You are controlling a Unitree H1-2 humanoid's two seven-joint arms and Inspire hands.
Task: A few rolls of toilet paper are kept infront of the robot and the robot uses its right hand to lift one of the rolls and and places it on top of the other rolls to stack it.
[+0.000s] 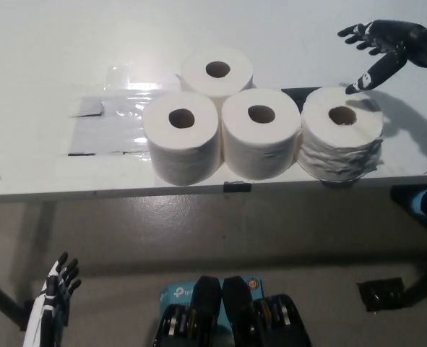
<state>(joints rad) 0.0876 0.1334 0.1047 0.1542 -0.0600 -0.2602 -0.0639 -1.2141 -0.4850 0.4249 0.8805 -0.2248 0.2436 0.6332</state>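
Several white toilet paper rolls stand upright on the white table (40,43). Three form a front row: a left roll (182,137), a middle roll (261,133) and a right roll (341,135) with a ragged wrap. A fourth roll (217,71) stands behind the left and middle ones. My black right hand (378,48) hovers open above and just behind the right roll, fingers spread, touching nothing. My white left hand (56,288) rests low at the bottom left, below the table, holding nothing.
A shiny clear plastic sheet (105,126) is taped flat on the table left of the rolls. The table's front edge (126,192) runs just below the front row. A black object (379,293) lies on the floor at the lower right.
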